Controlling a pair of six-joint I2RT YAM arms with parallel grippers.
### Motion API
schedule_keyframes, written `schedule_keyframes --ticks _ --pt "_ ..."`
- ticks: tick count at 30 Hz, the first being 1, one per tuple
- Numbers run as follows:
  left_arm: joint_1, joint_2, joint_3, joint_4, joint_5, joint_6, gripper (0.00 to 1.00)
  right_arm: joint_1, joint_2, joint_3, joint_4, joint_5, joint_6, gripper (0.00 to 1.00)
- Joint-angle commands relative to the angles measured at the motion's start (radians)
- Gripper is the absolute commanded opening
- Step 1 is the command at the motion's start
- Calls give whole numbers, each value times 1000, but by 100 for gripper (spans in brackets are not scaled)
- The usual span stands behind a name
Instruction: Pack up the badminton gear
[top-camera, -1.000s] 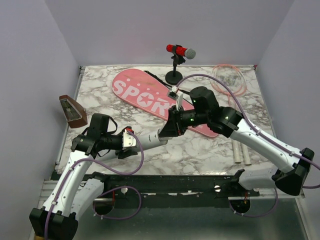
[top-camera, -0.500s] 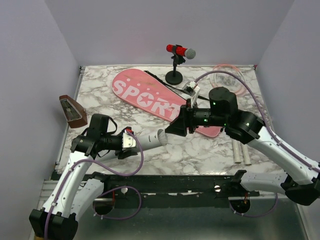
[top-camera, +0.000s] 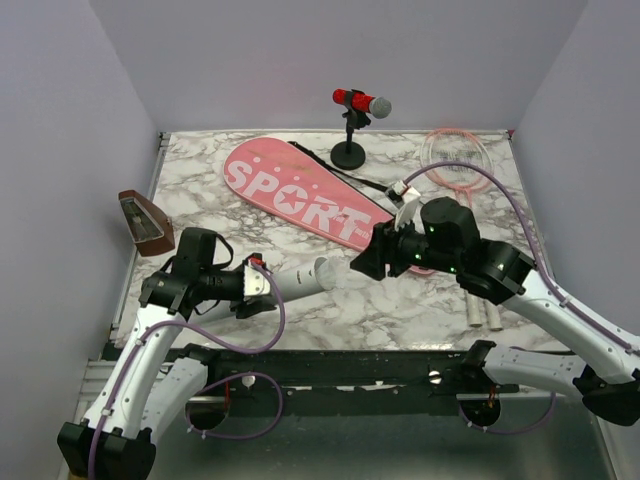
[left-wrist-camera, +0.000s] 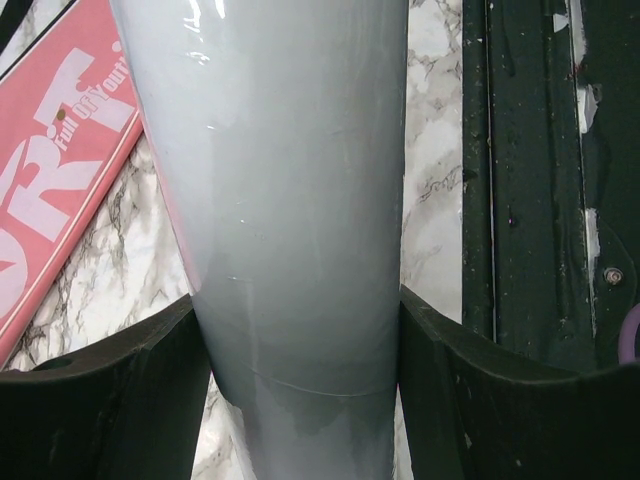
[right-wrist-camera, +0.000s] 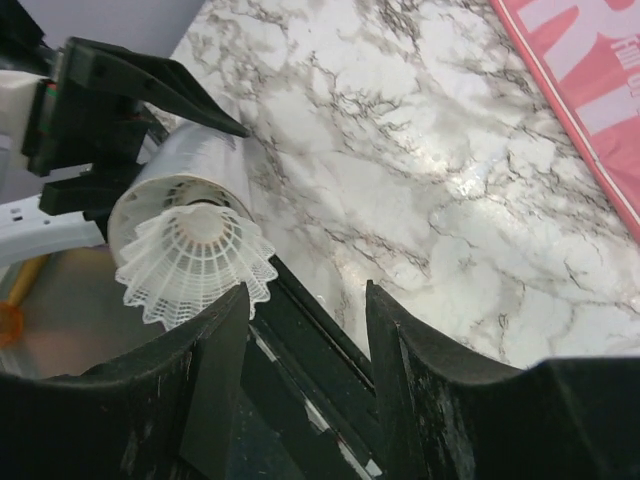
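The white tube (top-camera: 300, 278) is clamped by the left gripper (top-camera: 262, 283). The right gripper (right-wrist-camera: 305, 290) is part open, empty.

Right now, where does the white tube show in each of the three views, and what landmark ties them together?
Top external: the white tube is left of centre, clamped by the left gripper.
Left wrist: the tube fills the middle, top to bottom.
Right wrist: the tube is upper left, a shuttlecock at its open end.
Shared landmark: the pink bag.
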Motion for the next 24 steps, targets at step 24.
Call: schedule_keyframes --ticks 24 --pt "-4 -10 38 14 80 -25 52 15 194 -166 426 -251 175 52"
